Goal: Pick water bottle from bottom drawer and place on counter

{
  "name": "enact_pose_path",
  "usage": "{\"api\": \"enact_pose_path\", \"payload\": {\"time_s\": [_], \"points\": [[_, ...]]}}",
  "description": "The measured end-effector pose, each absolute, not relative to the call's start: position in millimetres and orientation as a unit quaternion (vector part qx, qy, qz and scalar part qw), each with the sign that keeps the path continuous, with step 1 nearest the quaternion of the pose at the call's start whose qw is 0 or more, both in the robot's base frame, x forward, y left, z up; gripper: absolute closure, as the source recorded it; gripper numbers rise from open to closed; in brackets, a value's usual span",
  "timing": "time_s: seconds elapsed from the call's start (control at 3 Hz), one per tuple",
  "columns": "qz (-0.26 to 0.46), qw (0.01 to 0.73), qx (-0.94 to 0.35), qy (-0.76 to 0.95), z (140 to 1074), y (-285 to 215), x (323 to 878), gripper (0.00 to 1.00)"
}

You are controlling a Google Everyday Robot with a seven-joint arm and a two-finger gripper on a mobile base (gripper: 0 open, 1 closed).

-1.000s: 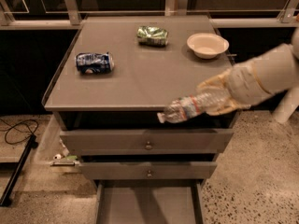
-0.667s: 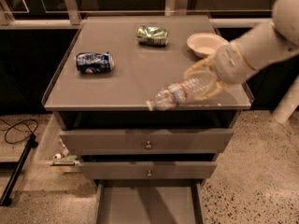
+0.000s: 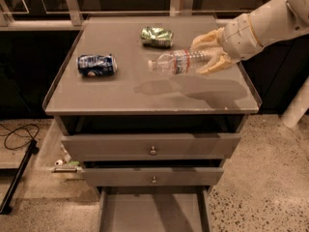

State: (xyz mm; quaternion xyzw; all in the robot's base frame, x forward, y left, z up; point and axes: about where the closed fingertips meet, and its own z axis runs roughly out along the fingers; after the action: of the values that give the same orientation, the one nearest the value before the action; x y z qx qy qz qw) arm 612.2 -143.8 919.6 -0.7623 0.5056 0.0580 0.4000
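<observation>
My gripper [image 3: 205,54] comes in from the right, over the right half of the counter [image 3: 120,98]. It is shut on the water bottle [image 3: 176,62], which lies on its side in the air with its white cap pointing left. The bottle casts a shadow on the counter below it, so it hangs above the surface. The bottom drawer [image 3: 120,214] stands pulled out at the lower edge of the view, and its grey floor is bare.
A crushed blue can [image 3: 96,65] lies at the counter's left. A crushed green can [image 3: 157,36] lies at the back middle. Two upper drawers with round knobs [image 3: 153,151] sit slightly ajar. A black cable [image 3: 17,134] and small debris lie on the floor at left.
My gripper has carried the bottle up and to the left, from the counter's front right edge to above its middle right. The white bowl at the back right is now hidden behind my arm.
</observation>
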Motion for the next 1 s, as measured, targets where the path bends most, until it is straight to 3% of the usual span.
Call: {"api": "enact_pose_path", "payload": {"time_s": [0.33,1.0], "points": [[0.045,0.43,-0.699,0.57,924.1,-159.1,630.3,1.0],[0.053,0.387,-0.632,0.669,873.6,-182.0,652.1,1.0]]}}
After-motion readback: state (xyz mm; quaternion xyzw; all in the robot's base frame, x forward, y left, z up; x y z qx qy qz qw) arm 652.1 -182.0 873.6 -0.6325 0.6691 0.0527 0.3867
